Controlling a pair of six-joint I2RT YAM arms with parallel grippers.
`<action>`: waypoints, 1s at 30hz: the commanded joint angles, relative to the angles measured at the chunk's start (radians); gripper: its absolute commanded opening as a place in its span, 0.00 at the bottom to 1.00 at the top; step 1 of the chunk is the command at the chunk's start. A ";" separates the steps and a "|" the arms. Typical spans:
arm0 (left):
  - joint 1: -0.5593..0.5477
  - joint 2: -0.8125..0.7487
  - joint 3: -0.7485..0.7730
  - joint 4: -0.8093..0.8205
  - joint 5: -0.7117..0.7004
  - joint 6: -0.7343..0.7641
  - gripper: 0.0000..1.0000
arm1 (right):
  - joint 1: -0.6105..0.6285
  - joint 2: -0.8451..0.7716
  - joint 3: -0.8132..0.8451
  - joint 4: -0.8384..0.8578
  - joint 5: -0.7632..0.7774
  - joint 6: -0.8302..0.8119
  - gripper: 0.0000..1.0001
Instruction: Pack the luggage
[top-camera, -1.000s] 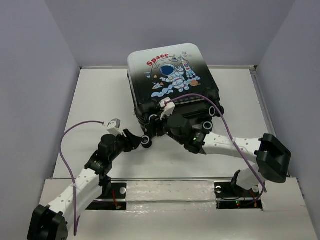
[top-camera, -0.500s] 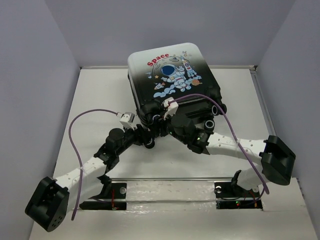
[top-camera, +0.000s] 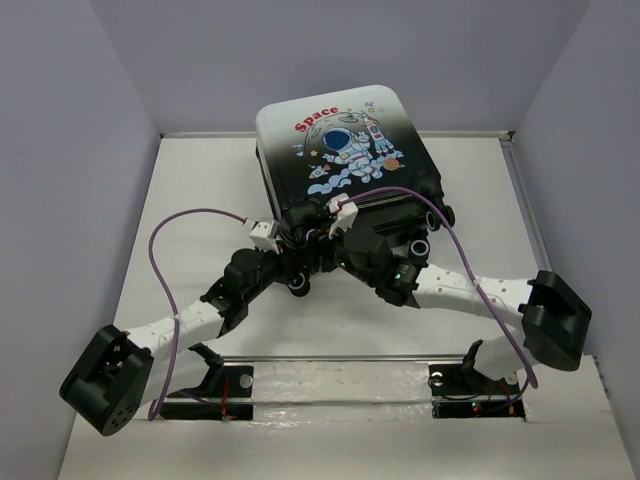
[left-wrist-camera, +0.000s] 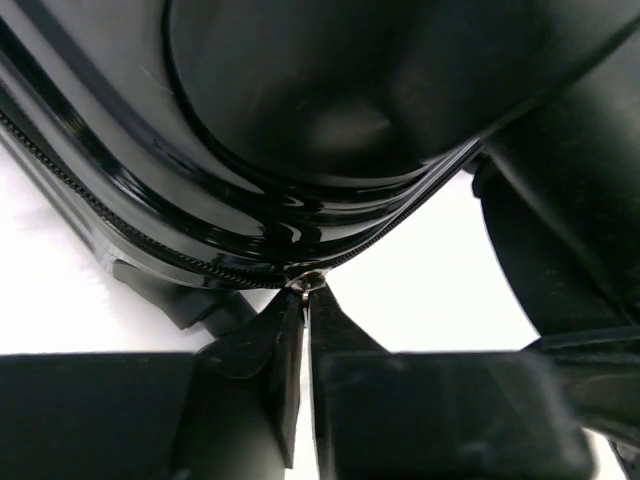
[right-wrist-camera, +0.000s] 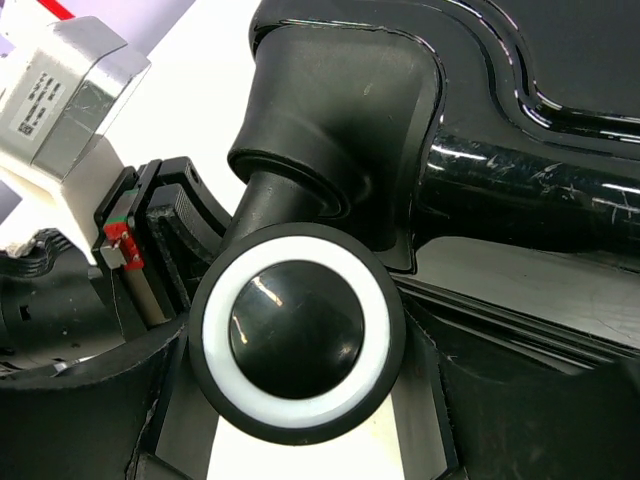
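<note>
The luggage lies closed on the white table, astronaut and red "Space" print facing up. My left gripper is at its near left corner. In the left wrist view the gripper is shut on the small metal zipper pull, at the end of the zipper along the glossy black shell. My right gripper reaches in from the right at the luggage's near edge. In the right wrist view a black wheel with a white ring sits between its fingers, which close on both sides.
Grey walls enclose the table on the left, back and right. Bare table shows left and right of the luggage. Purple cables loop over both arms. Another wheel sticks out just below my left gripper.
My left arm has swung forward and right to the luggage's near left corner, and its jaws have closed on the zipper pull. The right arm has barely moved.
</note>
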 joint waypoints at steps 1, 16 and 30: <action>-0.008 -0.006 0.055 0.097 -0.127 0.009 0.09 | -0.024 -0.073 0.011 0.145 0.035 0.024 0.07; 0.015 -0.125 0.137 -0.393 -0.556 -0.082 0.06 | -0.024 -0.252 -0.126 0.114 0.110 0.017 0.07; 0.293 0.073 0.287 -0.296 -0.475 -0.232 0.06 | -0.012 -0.338 -0.210 0.071 -0.048 0.013 0.07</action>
